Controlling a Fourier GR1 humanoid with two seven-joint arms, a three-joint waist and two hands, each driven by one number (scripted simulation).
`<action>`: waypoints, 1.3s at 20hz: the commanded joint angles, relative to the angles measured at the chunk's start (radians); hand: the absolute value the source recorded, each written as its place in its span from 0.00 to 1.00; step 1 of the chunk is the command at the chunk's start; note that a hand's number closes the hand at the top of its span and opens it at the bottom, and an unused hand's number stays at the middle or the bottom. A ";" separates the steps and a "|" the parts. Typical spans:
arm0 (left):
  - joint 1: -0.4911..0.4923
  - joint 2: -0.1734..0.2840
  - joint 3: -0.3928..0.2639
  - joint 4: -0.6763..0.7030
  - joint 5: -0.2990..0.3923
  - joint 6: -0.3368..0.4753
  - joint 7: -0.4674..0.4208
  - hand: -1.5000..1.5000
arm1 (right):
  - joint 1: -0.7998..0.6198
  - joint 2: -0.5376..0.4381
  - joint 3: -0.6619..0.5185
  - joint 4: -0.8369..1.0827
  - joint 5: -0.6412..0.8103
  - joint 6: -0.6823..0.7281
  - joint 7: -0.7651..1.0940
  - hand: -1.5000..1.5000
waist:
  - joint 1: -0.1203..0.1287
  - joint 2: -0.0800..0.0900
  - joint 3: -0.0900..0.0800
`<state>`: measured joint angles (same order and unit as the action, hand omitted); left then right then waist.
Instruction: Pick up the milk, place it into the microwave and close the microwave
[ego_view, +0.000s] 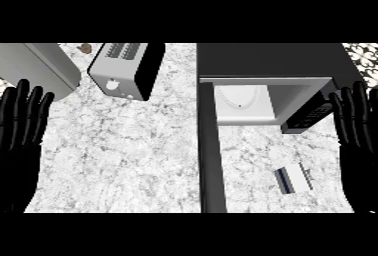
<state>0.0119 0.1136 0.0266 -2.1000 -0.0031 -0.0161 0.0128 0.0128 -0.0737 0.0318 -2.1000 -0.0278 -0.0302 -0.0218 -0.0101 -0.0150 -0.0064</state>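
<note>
A white milk carton with a dark blue side (294, 179) lies on its side on the marble counter, at the lower right. The dark microwave (269, 62) stands behind it with its cavity (244, 102) showing a white inside. Its door (209, 150) hangs open and runs as a dark strip toward the lower edge, left of the carton. My right hand (356, 125) rests open at the right edge, fingers up, right of the carton and apart from it. My left hand (21, 120) rests open at the left edge, far from the carton.
A silver toaster (125, 70) stands at the back, left of the microwave. A grey box-like appliance (37, 65) sits in the far left corner. A small brown item (86, 48) lies left of the toaster. Bare marble counter (118, 160) spreads between my left hand and the door.
</note>
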 joint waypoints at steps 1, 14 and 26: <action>0.035 -0.038 -0.032 0.027 -0.014 -0.008 -0.058 0.00 | 0.027 -0.024 -0.037 -0.055 -0.017 0.024 0.014 0.00 | 0.009 0.014 0.006; 0.320 -0.113 -0.190 -0.073 0.195 0.049 -0.075 0.00 | 0.570 -0.104 -0.185 -0.162 -0.255 0.354 -0.160 0.00 | 0.003 0.011 0.007; 0.625 -0.078 -0.333 0.016 0.147 -0.038 -0.426 0.00 | 0.527 -0.028 -0.175 0.068 -0.130 0.396 -0.251 0.00 | 0.018 0.012 0.006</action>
<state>0.5217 0.0214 -0.2797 -2.1273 0.1426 0.0008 -0.2642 0.5440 -0.1286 -0.1576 -2.0791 -0.1912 0.3665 -0.2625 0.0020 -0.0025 0.0000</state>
